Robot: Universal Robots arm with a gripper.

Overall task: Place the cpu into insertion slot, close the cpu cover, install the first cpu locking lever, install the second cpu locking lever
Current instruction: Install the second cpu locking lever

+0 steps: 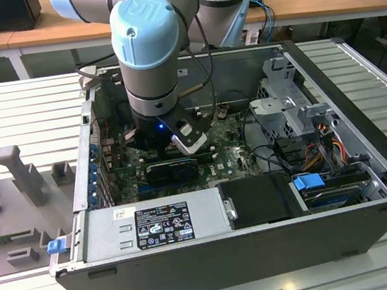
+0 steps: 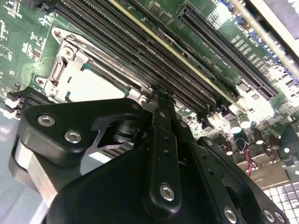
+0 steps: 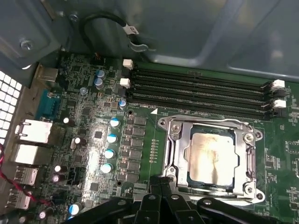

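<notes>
Jaws together: in both wrist views the two black fingers (image 3: 161,186) are sitting closed with nothing between them, tips meeting at the edge of the socket frame. The gripper (image 2: 160,95) is hanging low inside the open computer case (image 1: 377,220), over the green board (image 3: 88,121), with the arm reaching down from above in the exterior view.

The chip (image 3: 210,156) is already lying in the socket (image 3: 187,179), its pale metal face showing through the central cut-out. The silvery cover plate (image 3: 180,149) is lying flat over it, framing the chip on all sides, so seating and cover-closing are looking done. The socket is sitting just beside the row of long black memory slots (image 3: 201,91).

Levers: I am not making out clearly whether either locking lever is latched. The fingertips are resting at the socket edge right beside a row of memory slots, which suggests, as a judgement, that lever work is under way and not finished.

In the exterior view the case is lying on its side on a ribbed metal worktop (image 1: 22,104), near its middle.
</notes>
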